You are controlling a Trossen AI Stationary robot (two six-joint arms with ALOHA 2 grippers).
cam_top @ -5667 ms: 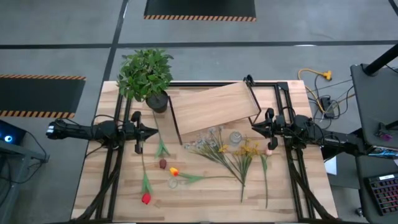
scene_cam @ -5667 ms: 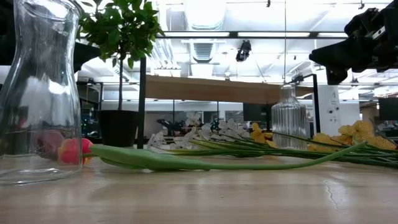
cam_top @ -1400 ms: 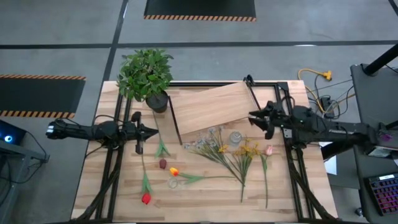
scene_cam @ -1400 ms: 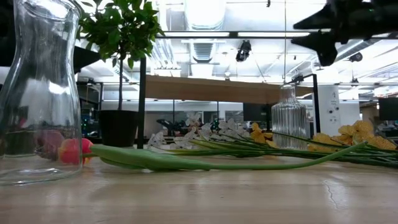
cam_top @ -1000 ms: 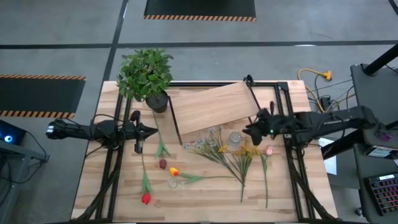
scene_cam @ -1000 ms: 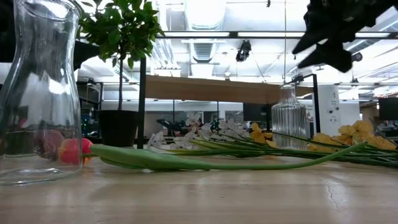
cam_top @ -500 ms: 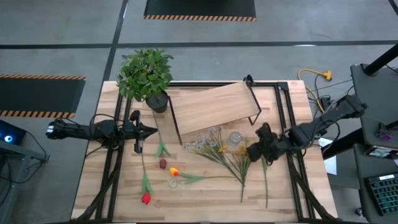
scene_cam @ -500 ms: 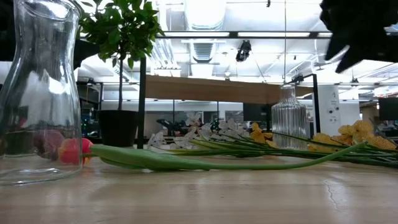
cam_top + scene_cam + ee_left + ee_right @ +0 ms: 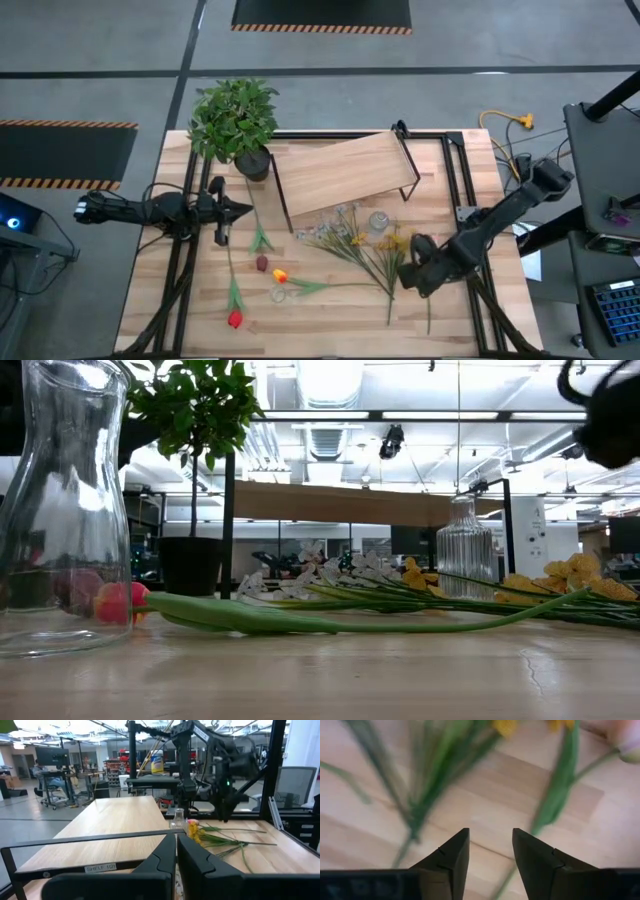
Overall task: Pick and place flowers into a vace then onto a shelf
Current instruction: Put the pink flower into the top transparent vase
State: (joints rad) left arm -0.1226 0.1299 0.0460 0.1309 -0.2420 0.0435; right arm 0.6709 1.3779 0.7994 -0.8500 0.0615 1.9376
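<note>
The flowers [image 9: 360,245] lie loose on the table: yellow blooms and pale sprays in a bundle beside a small ribbed glass vase [image 9: 378,221], an orange tulip [image 9: 280,274] and a red tulip [image 9: 235,318] to the left. My right gripper [image 9: 410,272] hangs part open over the pink flower's stem beside the bundle, fingers pointing down and touching nothing. The pink bud [image 9: 630,745] lies beside it. My left gripper [image 9: 222,212] waits shut at the table's left; it also shows in its wrist view [image 9: 176,851]. The shelf [image 9: 345,170] stands at the far middle.
A bushy green plant in a dark pot [image 9: 235,120] stands at the far left corner. A tall clear glass carafe [image 9: 60,510] stands close to the low camera. Black frame rails [image 9: 180,270] run along both table sides. Bare tabletop lies near the front edge [image 9: 330,325].
My right gripper has gone from beside the shelf's right end toward the table's near edge and down, tipping from level to pointing down over the pink flower's stem. The flowers have not moved.
</note>
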